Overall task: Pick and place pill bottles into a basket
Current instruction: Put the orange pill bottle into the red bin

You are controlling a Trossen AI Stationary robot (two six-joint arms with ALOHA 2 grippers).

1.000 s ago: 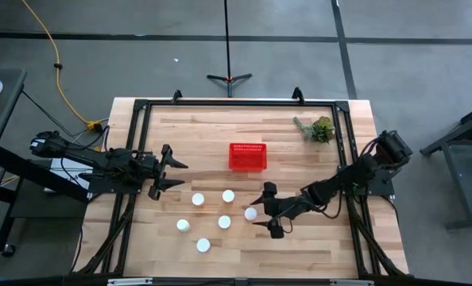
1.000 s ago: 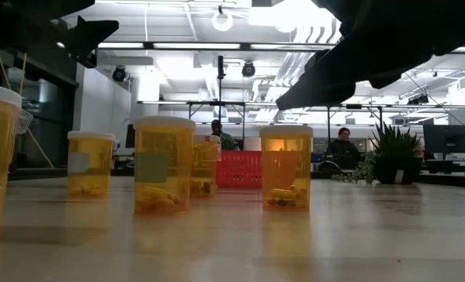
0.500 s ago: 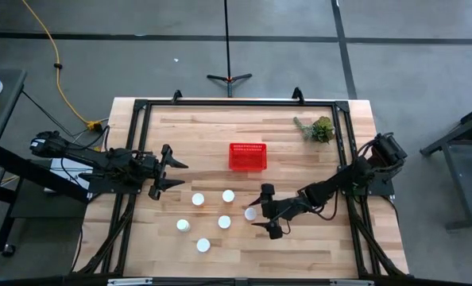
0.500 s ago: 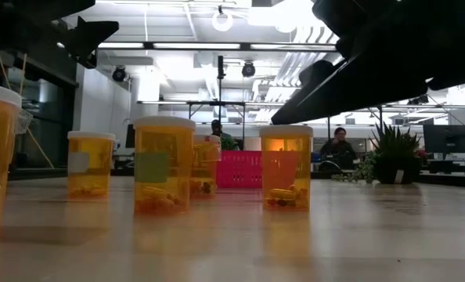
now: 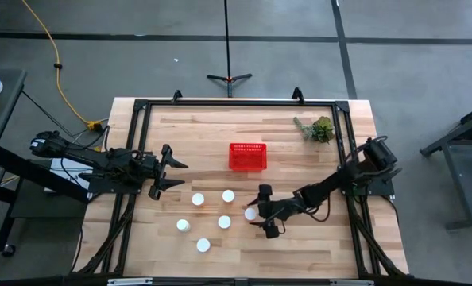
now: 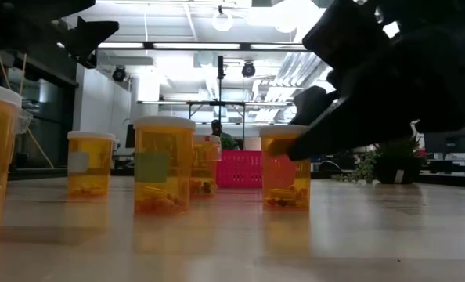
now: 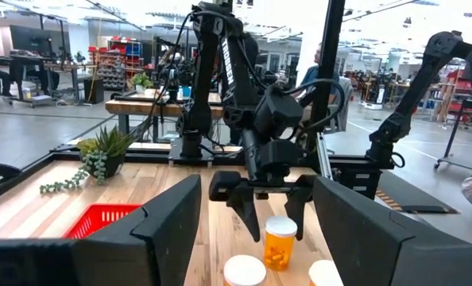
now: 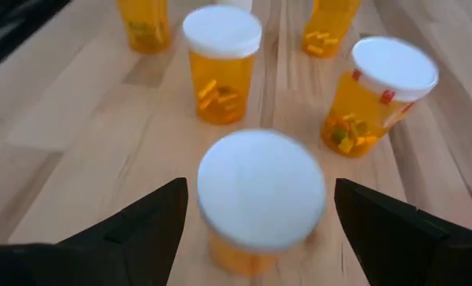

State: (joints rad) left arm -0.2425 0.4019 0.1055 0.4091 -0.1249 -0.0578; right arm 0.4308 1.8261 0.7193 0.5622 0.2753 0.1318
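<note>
Right gripper (image 5: 261, 212): high view, fingers spread, straddling a bottle (image 5: 251, 213) below the basket (image 5: 247, 156).
Low view: finger just beside the cap.
Right wrist view: bottle (image 8: 260, 199) centred between fingers.
Risk: off-centre closing could tip it into neighbours.
Left gripper (image 5: 167, 171): spread, waiting at the left.

table (image 5: 284, 151): pale wood planks, matt | pill bottles (image 8: 260, 202): translucent amber plastic, smooth white caps | basket (image 5: 247, 156): red slotted plastic
</note>
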